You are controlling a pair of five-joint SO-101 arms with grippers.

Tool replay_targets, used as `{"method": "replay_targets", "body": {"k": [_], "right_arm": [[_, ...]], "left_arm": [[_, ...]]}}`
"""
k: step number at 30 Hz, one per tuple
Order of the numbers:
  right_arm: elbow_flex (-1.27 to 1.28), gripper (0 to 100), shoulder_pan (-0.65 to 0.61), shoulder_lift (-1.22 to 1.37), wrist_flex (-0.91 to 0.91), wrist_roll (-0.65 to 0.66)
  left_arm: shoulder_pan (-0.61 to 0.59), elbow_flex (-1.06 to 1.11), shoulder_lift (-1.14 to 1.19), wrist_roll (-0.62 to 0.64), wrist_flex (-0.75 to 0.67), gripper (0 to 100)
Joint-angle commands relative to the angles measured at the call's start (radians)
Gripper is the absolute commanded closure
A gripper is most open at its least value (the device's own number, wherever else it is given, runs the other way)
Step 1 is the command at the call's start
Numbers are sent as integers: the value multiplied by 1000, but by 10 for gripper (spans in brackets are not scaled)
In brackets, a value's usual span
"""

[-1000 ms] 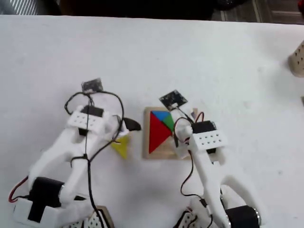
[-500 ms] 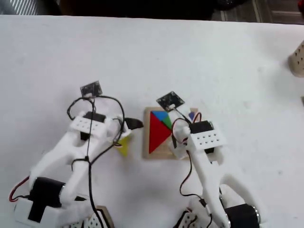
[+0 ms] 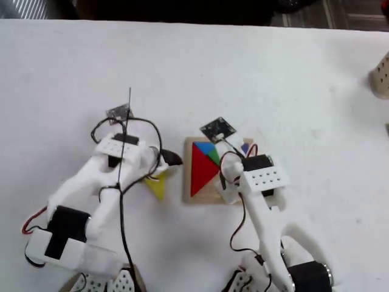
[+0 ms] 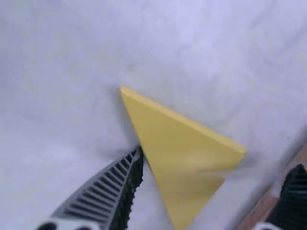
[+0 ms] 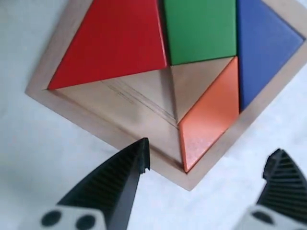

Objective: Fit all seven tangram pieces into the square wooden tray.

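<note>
White table [image 3: 273,79]: yellow triangle [image 4: 184,158] within spread left tool [image 4: 216,165], near tray [image 3: 186,170].

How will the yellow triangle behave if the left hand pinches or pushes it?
Probably rigid: the yellow triangle shows a thick, straight edge. Likely light and apt to slide on the smooth table when nudged. Flat, so it won't roll, but its angled sides may slip from a pinch.

bright, even light on the white table [image 3: 292,79], soft shadow edging the yellow triangle [image 4: 184,158]
</note>
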Motion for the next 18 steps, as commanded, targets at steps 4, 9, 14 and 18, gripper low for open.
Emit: {"method": "replay_targets", "body": {"k": [4,9,14,18], "right_arm": [[-11,630,-10,-8,-8,11],[-11,630,-10,-8,-8,9],[-11,630,-12,-8,-8,12],[-11,630,-12,-8,-8,12]], "left_arm": [[-90,17,-25,-43,-48,775],[-84,17,-25,-91,-68,969],[-84,17,-27,-104,-64,913],[-84,18,-31,-109,-60,840]]}}
